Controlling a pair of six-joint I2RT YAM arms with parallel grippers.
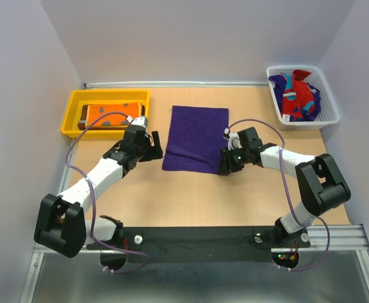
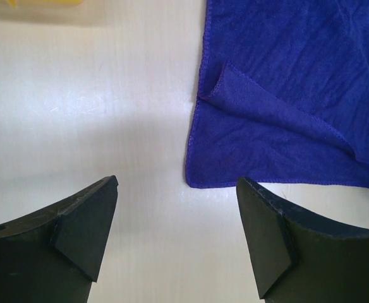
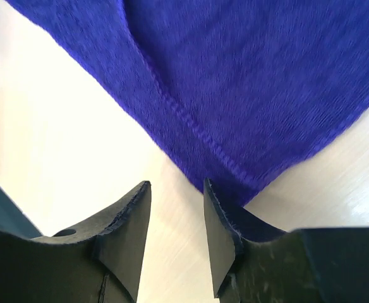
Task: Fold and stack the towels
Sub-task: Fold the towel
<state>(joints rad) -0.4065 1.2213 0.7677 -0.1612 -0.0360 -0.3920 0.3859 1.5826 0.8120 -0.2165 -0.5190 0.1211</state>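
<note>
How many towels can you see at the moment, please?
4: purple towel mid-table, orange towel in tray, red towel and blue towel in basket; more may be hidden.

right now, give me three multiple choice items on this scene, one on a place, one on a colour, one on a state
1. The orange towel lies: A) in the yellow tray; B) on the floor; C) draped over an arm.
2. The towel spread flat on the table is: A) red; B) purple; C) brown.
3. The left pincer is: A) shut on the towel; B) open, holding nothing; C) out of view.

Answers:
1 A, the top view shows it lying inside the tray.
2 B, all three views show deep purple cloth.
3 B, its wrist view shows the fingers wide apart with only table between them.
</note>
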